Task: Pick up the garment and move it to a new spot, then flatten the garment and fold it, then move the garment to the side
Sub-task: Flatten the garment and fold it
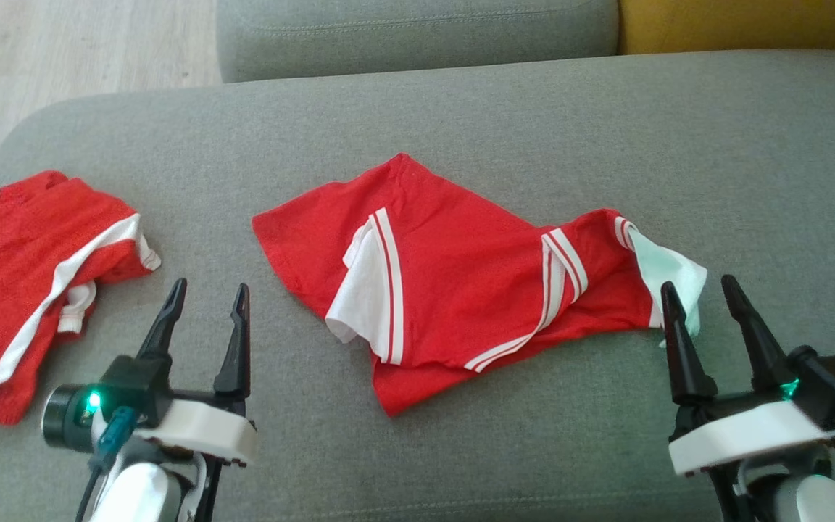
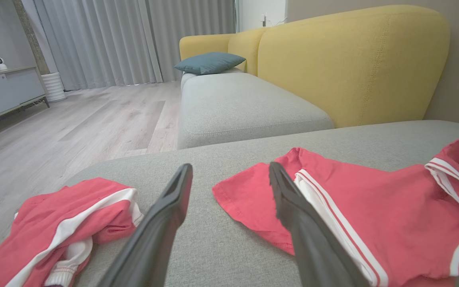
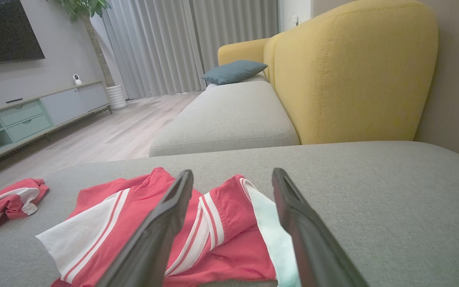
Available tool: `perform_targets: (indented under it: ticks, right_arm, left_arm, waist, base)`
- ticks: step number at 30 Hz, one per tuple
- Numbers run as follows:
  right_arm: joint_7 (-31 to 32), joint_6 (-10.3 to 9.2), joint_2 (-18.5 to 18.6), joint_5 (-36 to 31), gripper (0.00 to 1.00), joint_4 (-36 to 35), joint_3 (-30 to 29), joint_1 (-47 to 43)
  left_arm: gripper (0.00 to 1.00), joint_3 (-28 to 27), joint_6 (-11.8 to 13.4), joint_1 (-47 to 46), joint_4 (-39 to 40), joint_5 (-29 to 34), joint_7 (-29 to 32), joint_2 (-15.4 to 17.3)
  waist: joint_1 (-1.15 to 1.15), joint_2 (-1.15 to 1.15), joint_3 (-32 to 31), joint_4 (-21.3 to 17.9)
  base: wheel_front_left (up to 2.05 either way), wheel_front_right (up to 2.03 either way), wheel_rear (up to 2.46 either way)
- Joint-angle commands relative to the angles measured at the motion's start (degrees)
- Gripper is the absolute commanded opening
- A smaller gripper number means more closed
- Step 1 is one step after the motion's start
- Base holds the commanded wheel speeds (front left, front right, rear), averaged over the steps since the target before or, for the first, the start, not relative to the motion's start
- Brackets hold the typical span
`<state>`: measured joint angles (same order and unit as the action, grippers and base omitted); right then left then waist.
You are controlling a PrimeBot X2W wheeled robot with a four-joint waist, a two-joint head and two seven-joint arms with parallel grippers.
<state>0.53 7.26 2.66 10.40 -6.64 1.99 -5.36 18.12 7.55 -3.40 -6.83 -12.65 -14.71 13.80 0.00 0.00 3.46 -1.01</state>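
Red garment (image 1: pixel 461 290) crumpled mid-cushion, both tools spread and empty.

The white-striped garment lies bunched in the middle of the grey cushion (image 1: pixel 606 130), its layers folded over themselves. The left tool (image 1: pixel 210 286) and right tool (image 1: pixel 699 283) sit over the cushion's near edge, fingers apart and gripping nothing. The right tool lines up with the pale sleeve (image 1: pixel 667 264), though contact cannot be judged. The pickup probably goes best if each tool pinches an opposite end and both lift evenly. The collar and the front cannot be made out. A second red garment (image 1: pixel 26 290) lies at the cushion's left end, cut off by the head view's edge.
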Motion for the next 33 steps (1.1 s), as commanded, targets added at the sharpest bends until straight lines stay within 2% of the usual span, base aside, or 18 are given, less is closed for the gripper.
perform_targets:
  ticks: [1, 7, 14, 15, 17, 22, 28, 33]
  right_arm:
    - [0.1, 0.23, 0.3, -0.6, 1.0, -1.9, 1.6, 1.8]
    - [3.9, 0.23, 1.8, -0.4, 1.0, -0.6, 7.0, 4.6]
    - [17.2, 0.23, 4.7, 4.4, 1.0, 3.6, 21.3, 12.9]
    - [20.4, 0.23, 4.9, 5.8, 1.0, 4.9, 25.4, 15.4]
    - [22.2, 0.23, 4.8, 6.7, 1.0, 5.9, 28.9, 18.1]
    - [24.1, 0.23, 3.4, 7.1, 1.0, 9.5, 34.8, 24.0]
    - [25.2, 0.23, 1.8, 3.7, 1.0, 16.9, 40.1, 30.6]
    - [24.1, 0.23, 1.0, 0.3, 1.0, 23.1, 41.7, 33.8]
  left_arm:
    - [1.0, -2.3, 0.0, -2.1, 1.7, 0.5, -0.3, 0.6]
    - [1.0, -2.4, 0.1, -3.1, 2.1, 1.1, -0.3, 0.5]
    - [1.0, -1.9, 0.1, -5.8, 2.3, 2.0, -0.3, -0.1]
    - [1.0, -1.6, 0.0, -6.8, 2.3, 2.2, -0.3, -0.5]
    - [1.0, -1.4, -0.2, -7.8, 2.3, 2.5, -0.3, -0.8]
    - [1.0, -1.0, -0.4, -10.2, 2.2, 3.1, -0.3, -2.0]
    - [1.0, -1.0, -0.8, -12.2, 2.5, 4.0, -0.3, -3.4]
    - [1.0, -1.3, -1.1, -13.2, 2.5, 4.6, -0.3, -4.4]
  waist:
    - [0.0, 0.0, 0.1, 0.0]
    - [0.0, 0.0, 1.5, 0.1]
    - [0.0, 0.0, 4.7, 1.0]
    - [0.0, 0.0, 5.8, 1.6]
    - [0.0, 0.0, 6.9, 2.2]
    - [0.0, 0.0, 9.2, 3.8]
    - [0.0, 0.0, 12.2, 5.4]
    - [0.0, 0.0, 13.9, 5.9]
  base:
    - [0.0, 0.0, 0.0]
    - [0.0, 0.0, 0.0]
    - [0.0, 0.0, 0.0]
    - [0.0, 0.0, 0.0]
    - [0.0, 0.0, 0.0]
    - [0.0, 0.0, 0.0]
    - [0.0, 0.0, 0.0]
    - [0.0, 0.0, 0.0]
